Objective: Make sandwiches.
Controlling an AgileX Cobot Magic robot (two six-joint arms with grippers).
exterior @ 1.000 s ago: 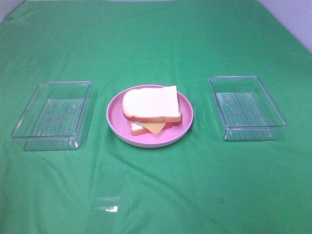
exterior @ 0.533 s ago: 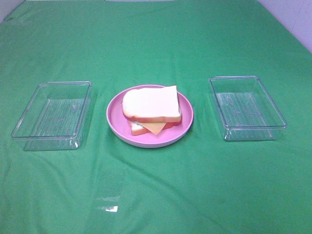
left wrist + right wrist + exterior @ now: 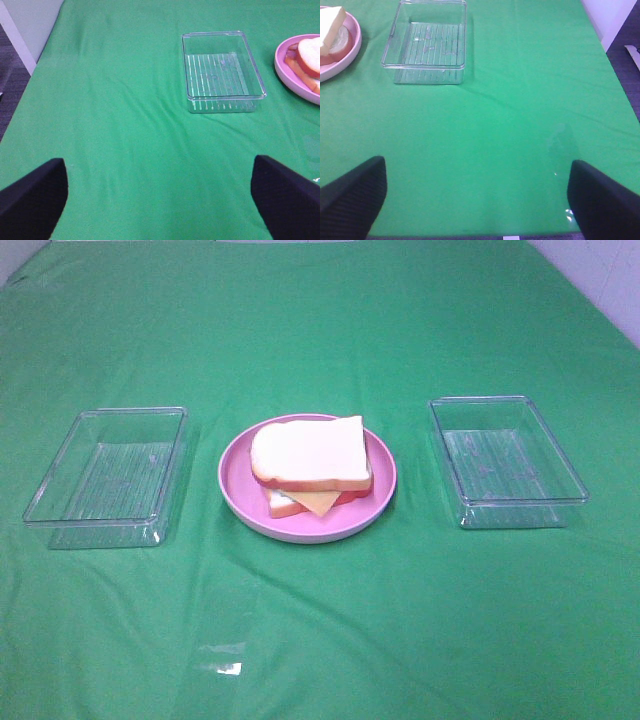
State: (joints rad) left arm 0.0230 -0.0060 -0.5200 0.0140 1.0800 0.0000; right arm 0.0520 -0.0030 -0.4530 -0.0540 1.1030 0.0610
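Note:
One stacked sandwich rests on a round pink plate at the middle of the table: white bread with orange-brown crust on top, a yellow cheese corner and reddish strips poking out below. Part of the sandwich and plate edge shows in the left wrist view, and the sandwich again in the right wrist view. My left gripper hangs open over bare cloth, well short of the left tray. My right gripper is open too, over cloth near the table's front edge. Neither arm appears in the high view.
An empty clear plastic tray lies left of the plate, and a second clear tray lies to its right. Green cloth covers the table. A small shiny scrap lies on the cloth near the front.

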